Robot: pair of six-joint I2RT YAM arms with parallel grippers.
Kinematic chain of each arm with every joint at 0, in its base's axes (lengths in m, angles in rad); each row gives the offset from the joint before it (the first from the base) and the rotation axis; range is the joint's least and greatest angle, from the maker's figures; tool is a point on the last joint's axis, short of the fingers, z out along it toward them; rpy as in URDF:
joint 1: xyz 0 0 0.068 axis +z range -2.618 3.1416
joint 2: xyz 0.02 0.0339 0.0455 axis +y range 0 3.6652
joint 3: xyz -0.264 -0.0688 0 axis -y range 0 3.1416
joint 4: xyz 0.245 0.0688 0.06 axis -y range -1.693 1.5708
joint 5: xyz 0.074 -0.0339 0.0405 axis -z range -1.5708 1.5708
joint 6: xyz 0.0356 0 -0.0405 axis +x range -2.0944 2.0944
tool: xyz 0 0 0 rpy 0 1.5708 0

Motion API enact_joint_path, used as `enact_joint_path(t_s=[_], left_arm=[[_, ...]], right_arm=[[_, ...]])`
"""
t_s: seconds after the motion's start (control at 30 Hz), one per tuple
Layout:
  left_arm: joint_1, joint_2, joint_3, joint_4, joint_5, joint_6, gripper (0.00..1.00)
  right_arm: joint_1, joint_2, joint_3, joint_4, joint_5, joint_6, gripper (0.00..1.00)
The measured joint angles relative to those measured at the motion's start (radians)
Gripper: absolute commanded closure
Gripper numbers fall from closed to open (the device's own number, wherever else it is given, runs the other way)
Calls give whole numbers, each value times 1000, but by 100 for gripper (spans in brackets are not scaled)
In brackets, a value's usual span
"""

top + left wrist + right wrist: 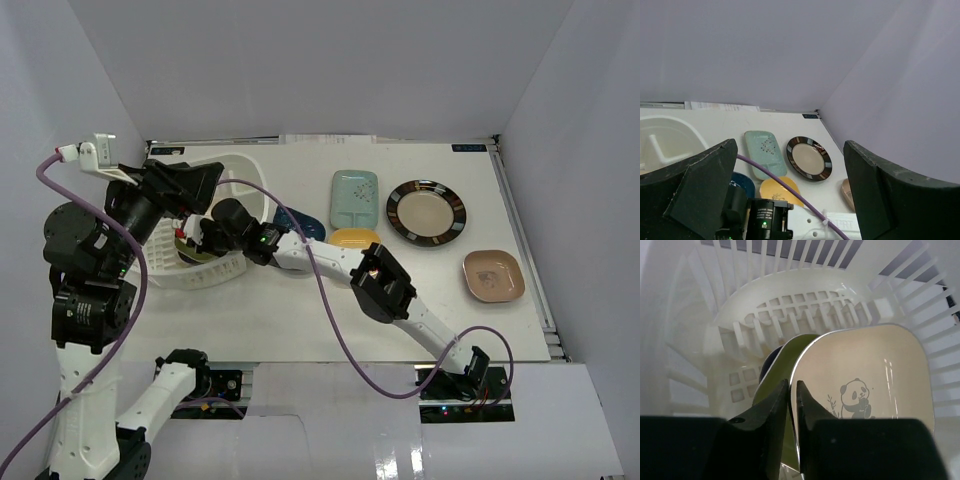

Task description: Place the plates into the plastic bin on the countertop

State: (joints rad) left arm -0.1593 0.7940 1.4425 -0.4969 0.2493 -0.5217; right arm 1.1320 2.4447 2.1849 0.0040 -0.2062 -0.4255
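White walls (pixel 300 60) box in the flat white countertop (pixel 250 315) you are working over, and the large white slotted plastic bin (pixel 215 270) sits at its left end. Your right gripper (pixel 792 397) reaches into that bin from the right. Its jaws stand narrow, a thin slit apart, with the left rim of a cream rounded-square plate with a panda drawing (pixel 865 375) running into the slit. You cannot tell whether they press on it or merely flank it. That plate stands on edge inside the bin, with an olive-green plate (pixel 772 375) leaning just behind it. Your left gripper (pixel 790 150) hangs raised over the bin's left side, spread wide with nothing between its fingers. Out on the countertop lie a pale teal rectangular plate (pixel 354 197), a round black-rimmed beige plate (pixel 426 212), a yellow plate (pixel 355 238), a dark blue plate (pixel 300 222) just beside the bin and, well apart to the right, a brown rounded-square plate (pixel 493 275).
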Motion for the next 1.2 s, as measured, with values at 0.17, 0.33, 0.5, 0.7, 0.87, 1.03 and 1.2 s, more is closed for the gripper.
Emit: enact_joint_path(t_s=[0.17,0.33,0.5,0.7,0.87,1.03,1.2], left_arm=[[0,23,-13,-10,14,-8,2],[0,33,-13,-31,32,-23,2],[0,49,-7,-50,68,-49,2],[-4,105,-87,15,211,-129,13],[-232,237,-268,83,154,-182,30],[-566,500,-288,105,-60,-181,29],[-676,696,-289,115,-279,-167,28]], right_arm=[[3,36,-2,47,5,37,42],[3,25,15,140,17,106,50],[2,-251,-329,279,80,187,74],[-30,-814,-920,465,238,309,92],[-220,-1281,-1358,458,425,481,92],[-563,-1589,-1663,246,575,652,77],[-838,-1696,-1775,59,595,734,41]])
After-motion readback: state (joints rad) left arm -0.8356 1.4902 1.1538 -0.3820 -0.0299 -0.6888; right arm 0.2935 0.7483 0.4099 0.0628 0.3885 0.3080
